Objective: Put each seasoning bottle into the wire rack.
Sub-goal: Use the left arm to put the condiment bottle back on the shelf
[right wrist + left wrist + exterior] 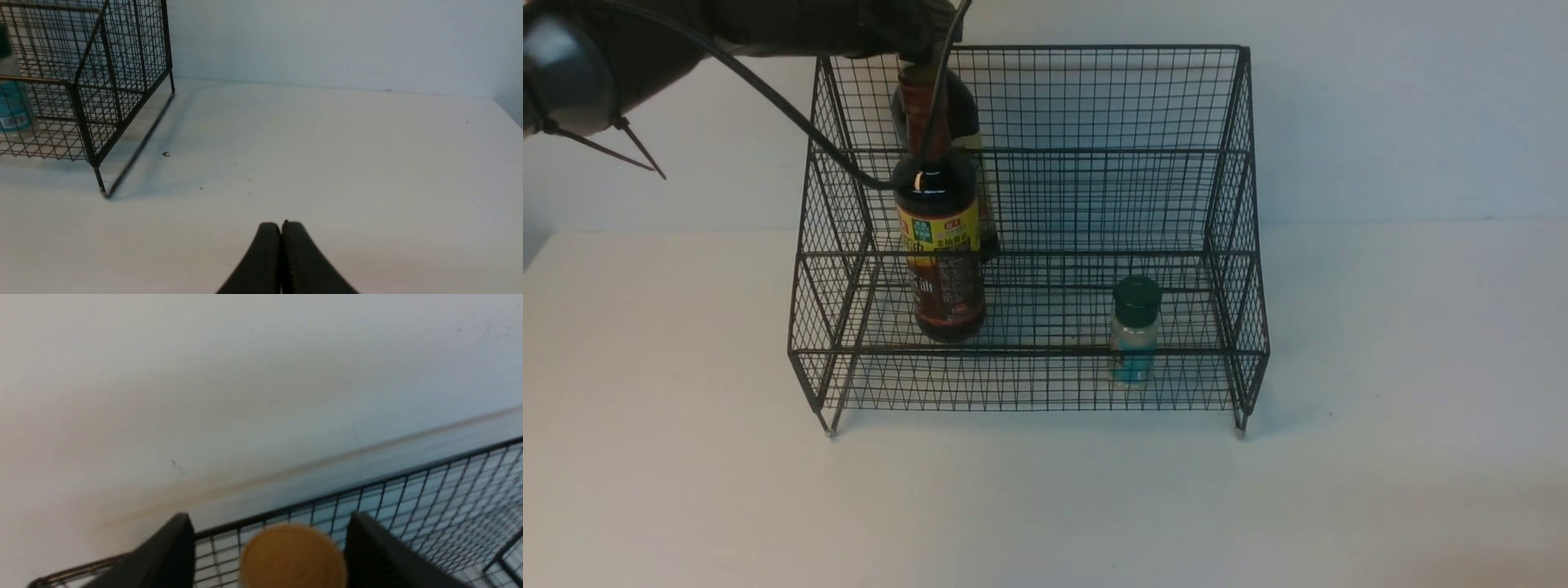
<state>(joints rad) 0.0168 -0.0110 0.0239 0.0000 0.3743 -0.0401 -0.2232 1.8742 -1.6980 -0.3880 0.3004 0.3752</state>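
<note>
The black wire rack [1045, 353] stands mid-table. One seasoning bottle [939, 245], red-necked with a yellow-red label, stands upright on the lower tier at the left. A second dark bottle [970, 122] stands right behind it on the upper tier, mostly hidden. My left gripper [919, 45] hovers at the rear bottle's top. In the left wrist view the gripper [268, 517] is open, and the gold cap [292, 557] sits between its spread fingers with a gap on one side. My right gripper [281, 225] is shut on nothing, low over the table beside the rack [81, 114].
A small jar [1135, 331] with a dark green cap and blue label stands on the rack's lower tier at the right. The left arm's cable [792, 114] hangs across the rack's left side. A white wall rises close behind the rack.
</note>
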